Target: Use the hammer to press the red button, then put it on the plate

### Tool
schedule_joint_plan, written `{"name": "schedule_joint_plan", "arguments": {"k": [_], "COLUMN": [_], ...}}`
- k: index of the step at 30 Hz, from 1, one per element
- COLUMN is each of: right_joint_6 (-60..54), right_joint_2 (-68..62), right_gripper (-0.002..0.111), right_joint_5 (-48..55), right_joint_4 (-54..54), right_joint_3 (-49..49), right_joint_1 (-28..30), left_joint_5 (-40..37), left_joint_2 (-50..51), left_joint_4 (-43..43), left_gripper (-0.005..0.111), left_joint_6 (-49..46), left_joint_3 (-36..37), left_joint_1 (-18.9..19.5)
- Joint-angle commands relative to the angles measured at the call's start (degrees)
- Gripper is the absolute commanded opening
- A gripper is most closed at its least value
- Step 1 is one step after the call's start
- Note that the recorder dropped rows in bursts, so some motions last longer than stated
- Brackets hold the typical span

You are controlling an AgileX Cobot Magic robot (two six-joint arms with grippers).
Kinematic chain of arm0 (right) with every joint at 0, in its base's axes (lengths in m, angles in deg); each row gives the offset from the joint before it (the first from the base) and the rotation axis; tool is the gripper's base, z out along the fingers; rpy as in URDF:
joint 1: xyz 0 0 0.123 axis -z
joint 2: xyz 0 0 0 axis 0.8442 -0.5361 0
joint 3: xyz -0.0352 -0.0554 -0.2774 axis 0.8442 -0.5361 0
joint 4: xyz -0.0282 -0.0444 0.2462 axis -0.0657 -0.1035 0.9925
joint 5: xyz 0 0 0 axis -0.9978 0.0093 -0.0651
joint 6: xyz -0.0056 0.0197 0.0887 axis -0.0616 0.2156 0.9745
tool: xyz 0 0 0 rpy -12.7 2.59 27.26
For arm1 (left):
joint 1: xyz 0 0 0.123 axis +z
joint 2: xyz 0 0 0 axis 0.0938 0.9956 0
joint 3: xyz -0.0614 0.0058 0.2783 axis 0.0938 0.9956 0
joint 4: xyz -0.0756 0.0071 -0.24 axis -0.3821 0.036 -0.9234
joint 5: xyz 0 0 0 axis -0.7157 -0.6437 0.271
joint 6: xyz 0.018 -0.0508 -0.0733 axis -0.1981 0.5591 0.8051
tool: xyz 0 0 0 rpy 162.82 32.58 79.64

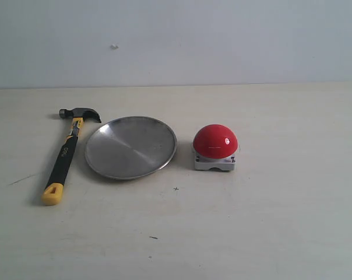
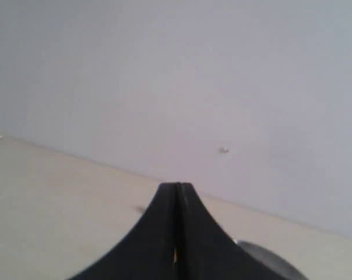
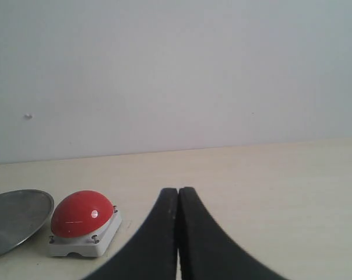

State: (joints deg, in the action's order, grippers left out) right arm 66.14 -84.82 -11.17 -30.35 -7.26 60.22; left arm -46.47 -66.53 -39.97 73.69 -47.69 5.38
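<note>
Left of the plate [image 1: 131,147] in the exterior view, the hammer [image 1: 67,153] lies flat on the table [image 1: 269,221], close beside the rim but apart from it. Its dark head points toward the wall [image 1: 222,41] and its yellow butt end toward the camera, with the handle slanting a little away from the plate as it comes forward. On the plate's other side the red button [image 1: 215,142] stands upright on its grey base, just beside the rim and not touching it, so the plate sits between the two.

The left gripper [image 2: 177,188] has its two black fingers pressed flat together with nothing held, pointing low over the table toward the wall. A grey curved edge shows past one finger, too blurred to name. The right gripper [image 3: 178,191] is likewise clenched on nothing, level and aimed at the wall, with the red button and, beyond it, the plate's rim off to one side of its fingers.

Bare table runs wide around the plate: a broad stretch in front of it, more beyond the red button, and a strip behind it up to the foot of the wall
</note>
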Motion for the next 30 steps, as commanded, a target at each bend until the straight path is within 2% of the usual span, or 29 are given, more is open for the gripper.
{"name": "schedule_joint_plan", "arguments": {"k": [1,7,13,17,23,28,30], "right_joint_6": [-0.05,-0.05,-0.05,-0.05,-0.05,-0.05,-0.05], "right_joint_2": [0.35,0.35,0.35,0.35,0.35,0.35,0.35], "right_gripper": [0.000,0.000,0.000,0.000,0.000,0.000,0.000], "right_joint_5": [-0.11,-0.11,-0.11,-0.11,-0.11,-0.11,-0.11], "right_joint_4": [-0.15,-0.15,-0.15,-0.15,-0.15,-0.15,-0.15], "right_joint_3": [-0.32,-0.32,-0.32,-0.32,-0.32,-0.32,-0.32], "right_joint_1": [0.22,0.22,0.22,0.22,0.22,0.22,0.22], "left_joint_5": [10.57,16.67,17.56,21.92,20.43,7.13,1.29], "left_joint_2": [-0.16,-0.16,0.10,2.76,17.28,36.45,44.24], "left_joint_4": [-0.46,-0.46,-0.46,-2.92,-12.77,-12.71,-12.71], "left_gripper": [0.000,0.000,0.000,0.000,0.000,0.000,0.000], "left_joint_6": [1.19,1.19,8.39,9.93,-3.07,-10.74,-16.52], "left_joint_3": [-0.16,-0.16,-0.16,-0.24,-11.09,-26.95,-33.01], "left_joint_1": [0.00,0.00,0.00,0.06,0.06,0.06,0.06]}}
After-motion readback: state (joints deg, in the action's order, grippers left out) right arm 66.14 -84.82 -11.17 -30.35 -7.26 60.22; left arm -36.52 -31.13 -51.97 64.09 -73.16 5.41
